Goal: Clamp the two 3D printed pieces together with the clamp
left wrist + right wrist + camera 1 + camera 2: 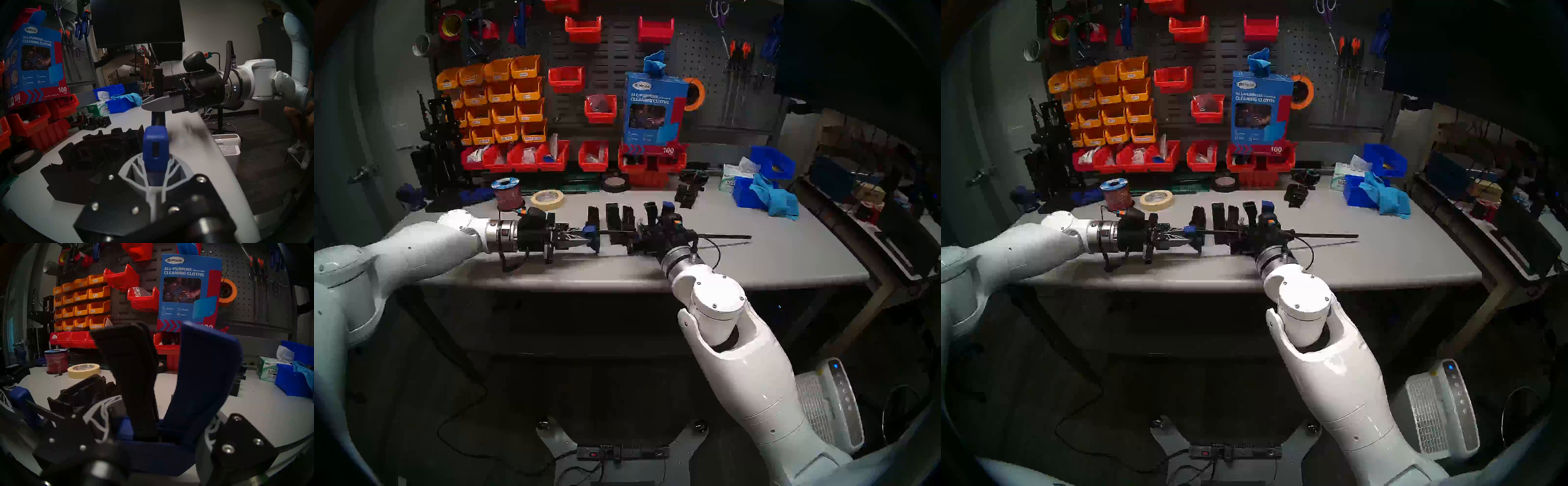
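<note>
Matte grey worktop (pixel 755 261) fronts a pegboard wall of plastic bins. The clamp (pixel 619 232) lies mid-worktop, thin bar passing blocky black pieces (pixel 619 219). Left claw (pixel 582 237) grips its blue end; right claw (pixel 644 234) grips its handle.

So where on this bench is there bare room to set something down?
Bare grey tabletop right of the clamp bar, up to the blue bin and cloth. Also the front strip before both claws. Crowded: centre, around the 3D printed pieces; and the back row by the masking tape.
</note>
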